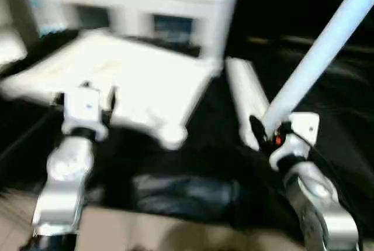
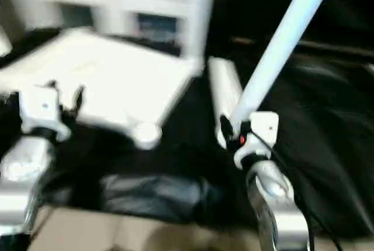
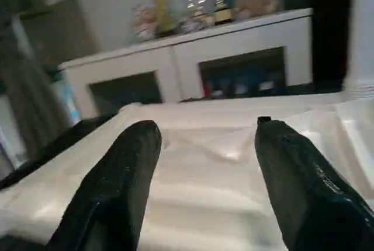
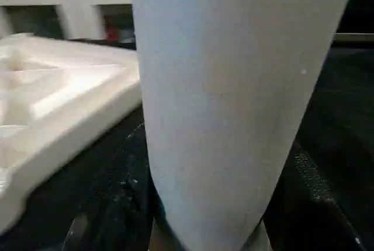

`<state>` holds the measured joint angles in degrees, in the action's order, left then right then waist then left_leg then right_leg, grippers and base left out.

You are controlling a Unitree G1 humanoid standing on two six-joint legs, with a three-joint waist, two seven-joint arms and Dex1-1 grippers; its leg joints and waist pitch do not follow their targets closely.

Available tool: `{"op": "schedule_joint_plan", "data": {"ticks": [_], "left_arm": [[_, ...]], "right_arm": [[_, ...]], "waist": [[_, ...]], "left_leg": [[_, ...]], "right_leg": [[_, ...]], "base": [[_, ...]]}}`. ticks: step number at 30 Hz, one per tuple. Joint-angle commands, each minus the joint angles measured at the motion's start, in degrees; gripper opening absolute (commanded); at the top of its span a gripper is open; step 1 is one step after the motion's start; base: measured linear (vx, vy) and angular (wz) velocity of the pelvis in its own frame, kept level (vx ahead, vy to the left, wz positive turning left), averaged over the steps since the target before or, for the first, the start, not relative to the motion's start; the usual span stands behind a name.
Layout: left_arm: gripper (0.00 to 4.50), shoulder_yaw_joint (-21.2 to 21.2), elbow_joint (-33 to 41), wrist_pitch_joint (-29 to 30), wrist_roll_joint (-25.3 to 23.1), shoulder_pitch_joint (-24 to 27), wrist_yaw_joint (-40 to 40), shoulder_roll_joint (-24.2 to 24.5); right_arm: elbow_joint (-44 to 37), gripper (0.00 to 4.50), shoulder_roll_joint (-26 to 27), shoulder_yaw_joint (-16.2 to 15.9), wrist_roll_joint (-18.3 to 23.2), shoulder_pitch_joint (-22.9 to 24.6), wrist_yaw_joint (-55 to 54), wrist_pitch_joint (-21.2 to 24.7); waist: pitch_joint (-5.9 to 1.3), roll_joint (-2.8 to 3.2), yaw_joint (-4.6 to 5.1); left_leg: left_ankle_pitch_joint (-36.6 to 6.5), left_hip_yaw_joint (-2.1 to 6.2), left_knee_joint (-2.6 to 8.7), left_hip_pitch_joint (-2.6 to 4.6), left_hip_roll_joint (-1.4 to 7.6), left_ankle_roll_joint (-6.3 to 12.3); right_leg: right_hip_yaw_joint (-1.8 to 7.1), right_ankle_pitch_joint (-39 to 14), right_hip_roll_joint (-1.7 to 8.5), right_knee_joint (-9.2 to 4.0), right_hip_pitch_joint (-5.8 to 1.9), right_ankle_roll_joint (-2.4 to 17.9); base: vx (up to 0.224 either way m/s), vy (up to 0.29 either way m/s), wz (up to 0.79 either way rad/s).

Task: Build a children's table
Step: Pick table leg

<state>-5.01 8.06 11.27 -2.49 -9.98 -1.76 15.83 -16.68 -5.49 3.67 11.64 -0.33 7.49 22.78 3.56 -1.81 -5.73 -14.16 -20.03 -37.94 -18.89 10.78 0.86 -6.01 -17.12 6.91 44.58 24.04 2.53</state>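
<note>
Tabletop (image 1: 131, 81) lies flat, ribbed underside up, on a black-covered surface (image 1: 198, 157), left of centre in the head views. One round corner socket (image 1: 173, 137) sits at its near corner, pointing toward the robot.

Right gripper (image 1: 270, 131): jaws closed on a white leg (image 1: 321, 52). The leg is held off the surface, slanting up and away to the robot's right, running out of the frame's top corner. In the right wrist view the leg (image 4: 234, 99) stands between the black fingers, with the tabletop's edge (image 4: 64, 110) off to one side, apart from the leg.

Left gripper (image 1: 87, 107): jaws open, nothing between them. It hangs over the tabletop's near-left edge. The left wrist view shows both black fingers (image 3: 117, 186) spread wide, tabletop ribs visible in the gap; contact with the plastic cannot be told.

A second leg (image 1: 248, 99) lies on the black cover just right of the tabletop, beside the right gripper.

White cabinet with glass doors (image 3: 193, 69) stands behind, toys and trophies (image 3: 204, 5) on top.
</note>
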Motion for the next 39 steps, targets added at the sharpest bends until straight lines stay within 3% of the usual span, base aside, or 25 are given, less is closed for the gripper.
{"op": "schedule_joint_plan", "data": {"ticks": [1, 2, 3, 4, 5, 6, 7, 8, 9, 10, 14, 16, 19, 23, 24, 25, 27, 30, 31, 33, 35, 36, 37, 38, 39], "left_arm": [[2.99, 0.89, 0.39, 0.75, -0.7, -0.47, 0.38, -0.31], [2.99, 0.5, 1.31, 1.78, -0.16, 0.1, 0.73, -1.26], [2.99, 0.1, 2.04, 2.24, 0.15, 0.62, 1.08, -2.05], [2.99, -0.17, 2.51, 2.49, 0.35, 0.96, 1.29, -2.57], [2.99, -0.48, 2.99, 2.87, 0.56, 1.46, 1.75, -3.12], [2.99, -0.63, 3.36, 4.0, 0.47, 2.05, 2.2, -3.43], [2.99, -1.14, 3.76, 3.87, 0.65, 3.55, 3.16, -4.15], [2.99, -1.18, 3.79, 3.94, 0.57, 3.81, 3.27, -4.17], [2.99, -1.33, 3.93, 4.22, 0.26, 4.81, 3.66, -4.26], [2.99, -1.38, 4.05, 4.31, -0.24, 6.07, 4.18, -4.39], [2.99, -0.17, 6.55, 1.17, -1.0, 11.77, 3.95, -5.75], [2.99, 0.26, 8.46, 1.93, -0.88, 13.08, 4.25, -6.98], [2.99, 1.65, 10.75, 2.66, -1.87, 14.39, 4.26, -6.83], [2.99, 1.15, 12.3, 3.04, -2.51, 14.9, 3.95, -6.04], [2.99, 0.91, 12.21, 2.94, -2.48, 14.77, 3.77, -5.96], [2.99, 0.54, 11.78, 2.83, -2.35, 14.23, 3.3, -5.69], [2.99, 0.4, 11.14, 2.83, -2.35, 13.42, 2.63, -5.16], [2.99, 0.9, 8.8, 2.72, -1.57, 10.41, 0.72, -4.08], [2.99, 1.06, 8.28, 2.8, -1.46, 9.72, 0.36, -3.91], [2.99, 0.95, 7.44, 2.87, -1.31, 8.78, 0.12, -3.68], [2.99, 0.69, 7.13, 2.96, -1.13, 8.44, 0.1, -3.61], [2.99, 0.49, 7.03, 3.07, -0.95, 8.35, 0.09, -3.65], [2.99, 0.34, 6.96, 3.17, -0.8, 8.29, 0.06, -3.71], [2.99, 0.2, 6.88, 3.28, -0.68, 8.2, 0.02, -3.76], [2.99, -0.06, 6.95, 3.33, -0.55, 8.39, -0.12, -3.81]], "right_arm": [[1.22, 1.93, -0.68, 0.4, 0.65, -1.21, 0.45, -0.91], [2.0, 1.93, -1.37, -0.52, 0.65, -1.83, 2.47, -0.37], [2.28, 1.93, -1.81, -1.07, 1.05, -2.2, 3.89, 0.24], [2.45, 1.93, -2.1, -1.42, 1.35, -2.45, 4.83, 0.64], [2.5, 1.93, -2.69, -1.78, 1.67, -2.82, 5.83, 1.37], [2.61, 1.93, -3.24, -2.08, 1.88, -3.16, 6.8, 1.49], [2.9, 1.93, -4.27, -2.51, 2.41, -3.74, 8.67, 1.37], [2.92, 1.93, -4.38, -2.54, 2.48, -3.79, 8.86, 1.4], [3.0, 1.93, -4.81, -2.65, 2.77, -3.99, 9.61, 1.51], [3.03, 1.93, -5.37, -2.69, 3.1, -4.14, 10.52, 1.65], [2.18, 1.93, -8.56, -5.07, 2.84, -4.67, 15.25, 1.44], [2.25, 1.93, -8.75, -6.01, 3.02, -4.85, 16.77, 1.35], [2.36, 1.93, -9.11, -7.58, 3.06, -4.84, 18.28, 0.9], [3.17, 1.93, -7.42, -8.73, 3.96, -5.19, 18.28, 0.67], [3.32, 1.93, -6.88, -8.55, 4.11, -5.15, 18.01, 0.5], [3.43, 1.93, -5.63, -7.81, 4.69, -4.98, 17.02, 1.02], [3.2, 1.93, -4.92, -7.42, 4.49, -4.72, 15.79, 1.37], [0.61, 1.93, -4.49, -6.5, 3.76, -2.17, 13.53, 0.97], [0.02, 1.93, -4.37, -6.15, 3.91, -1.32, 13.16, 0.95], [-0.68, 1.93, -4.16, -5.88, 3.7, -0.13, 12.77, 0.72], [-0.89, 1.93, -3.82, -5.65, 3.45, 0.36, 12.47, 0.72], [-1.0, 1.93, -3.66, -5.48, 3.42, 0.57, 12.22, 0.8], [-1.07, 1.93, -3.58, -5.38, 3.47, 0.69, 12.01, 0.86], [-1.09, 1.93, -3.58, -5.39, 3.56, 0.67, 11.83, 0.95], [-1.23, 1.93, -4.21, -6.09, 3.26, 0.65, 12.1, 0.99]], "waist": [[-2.88, 0.59, -0.83], [-4.11, -1.43, -0.89], [-4.42, -1.02, -0.89], [-4.36, 1.61, -1.02], [-4.26, 1.9, -0.25], [-5.01, 4.4, 0.4], [-4.9, 3.57, 0.96], [-4.61, 3.1, 0.98], [-3.96, 2.14, 0.4], [-3.48, 1.18, -0.65], [-3.3, 1.14, -1.09], [-3.21, 0.69, -1.43], [-2.63, 0.65, -1.1], [-1.1, 0.59, -1.14], [-1.3, 1.86, -0.47], [-0.57, 3.05, 0.12], [-1.09, 3.13, 0.77], [-2.26, 2.56, 1.76], [-2.02, 0.58, 0.33], [-2.81, 0.22, -1.92], [-3.79, 0.45, -1.84], [-3.89, 1.13, -1.81], [-4.1, 3.34, -0.25], [-4.91, 3.94, 0.53], [-6.2, 4.5, 3.49]], "left_leg": [[-42.88, 4.24, 11.39, 3.34, 7.79, -17.03], [-33.97, 7.82, 7.53, 0.22, 3.71, -17.12], [-16.18, 10.32, 3.13, -3.07, 1.94, -10.01], [-3.45, 11.92, 4.1, -3.85, 2.34, -3.19], [-1.06, 12.66, 5.35, -4.21, 3.32, -1.18], [-1.49, 17.05, 7.25, -2.16, 9.25, 1.36], [-3.05, 17.97, 8.07, -1.63, 10.79, 4.33], [-4.9, 16.91, 7.44, -1.74, 8.96, 3.99], [-9.26, 13.97, 6.62, -3.38, 3.92, 0.42], [-7.72, 12.93, 5.36, -3.58, 2.13, -1.49], [-7.22, 12.98, 7.38, -2.58, 3.54, -1.36], [-9.29, 15.64, 8.25, -5.19, 2.35, 2.6], [-13.95, 16.98, 7.84, -5.29, 1.62, 3.72], [-25.0, 16.08, 5.96, -4.22, 1.21, -1.72], [-28.66, 15.61, 5.33, 1.76, 3.36, -3.82], [-47.6, 18.16, 10.38, 3.84, 6.51, -8.46], [-52.68, 19.41, 14.11, 4.0, 6.78, -8.8], [-44.29, 18.59, 12.56, 5.1, 3.88, -2.55], [-30.44, 13.87, 8.95, 1.1, -0.12, 1.11], [-7.3, 13.68, 1.61, -4.11, -0.8, 3.41], [2.16, 13.97, 1.34, -6.86, -1.44, 4.53], [4.28, 13.88, 2.8, -6.22, -1.34, 4.82], [10.48, 14.65, 6.03, -3.11, -0.21, 7.7], [10.53, 16.49, 6.44, 0.74, 1.37, 11.02], [12.37, 22.48, 6.81, 7.93, 5.72, 22.15]], "right_leg": [[3.39, -15.26, 0.74, -4.89, -0.45, 1.69], [4.3, -14.22, 3.69, -7.62, -2.98, 2.45], [5.44, -13.03, 6.79, -11.73, -5.97, 3.65], [2.29, -8.5, 4.9, -13.09, -6.68, 7.05], [0.82, -6.31, 2.7, -13.01, -6.49, 6.61], [0.65, -1.04, 1.18, -9.84, -4.66, 2.04], [2.79, 3.46, 3.11, -8.15, -4.11, -0.43], [3.8, 5.66, 3.88, -9.01, -3.93, 0.28], [4.78, 3.62, 5.76, -11.69, -5.18, 2.98], [4.84, -7.14, 6.43, -13.91, -5.85, 2.63], [3.94, -16.76, 3.73, -14.98, -5.24, 0.36], [0.89, -11.76, 4.82, -14.13, -7.25, 3.38], [-2.09, -16.45, 5.49, -15.94, -9.86, 4.25], [-2.98, -39.55, 7.41, -19.99, -12.83, 1.46], [-1.88, -40.07, 5.53, -20.38, -8.91, 1.58], [-2.11, -27.31, 0.84, -14.32, -8.33, 2.21], [-0.09, -7.85, -1.93, -7.57, -7.15, 1.06], [2.03, -0.6, -1.04, -9.27, -4.79, -0.84], [5.88, -5.72, 3.51, -15.47, -8.24, 0.3], [10.05, -18.6, 9.29, -18.89, -13.94, 2.37], [7.92, -12.05, 5.48, -17.26, -15.13, 4.98], [6.62, -8.9, 3.75, -16.96, -14.46, 5.27], [2.01, 0.0, -2.42, -14.18, -11.55, 2.58], [1.24, 1.25, -3.71, -11.75, -9.49, 1.59], [0.62, -3.3, -3.46, -5.95, -2.76, -0.18]], "base": [[-0.016, 0.042, -0.68], [-0.016, 0.042, -0.68], [-0.031, 0.043, -0.43], [-0.052, 0.032, -0.17], [-0.052, 0.032, -0.17], [0.0, 0.0, 0.0], [0.0, 0.0, 0.0], [0.0, 0.0, 0.0], [-0.037, -0.051, -0.05], [-0.055, -0.054, -0.08], [-0.025, -0.026, -0.04], [-0.002, -0.011, 0.18], [0.015, -0.015, 0.44], [0.049, -0.004, 0.52], [0.037, 0.013, 0.4], [0.065, 0.035, 0.12], [0.081, 0.037, 0.06], [0.084, -0.007, 0.05], [0.096, -0.086, 0.03], [0.11, -0.079, 0.01], [0.136, -0.029, -0.05], [0.147, 0.006, -0.02], [0.205, 0.038, 0.08], [0.205, 0.038, 0.08], [0.207, 0.011, 0.03]]}}
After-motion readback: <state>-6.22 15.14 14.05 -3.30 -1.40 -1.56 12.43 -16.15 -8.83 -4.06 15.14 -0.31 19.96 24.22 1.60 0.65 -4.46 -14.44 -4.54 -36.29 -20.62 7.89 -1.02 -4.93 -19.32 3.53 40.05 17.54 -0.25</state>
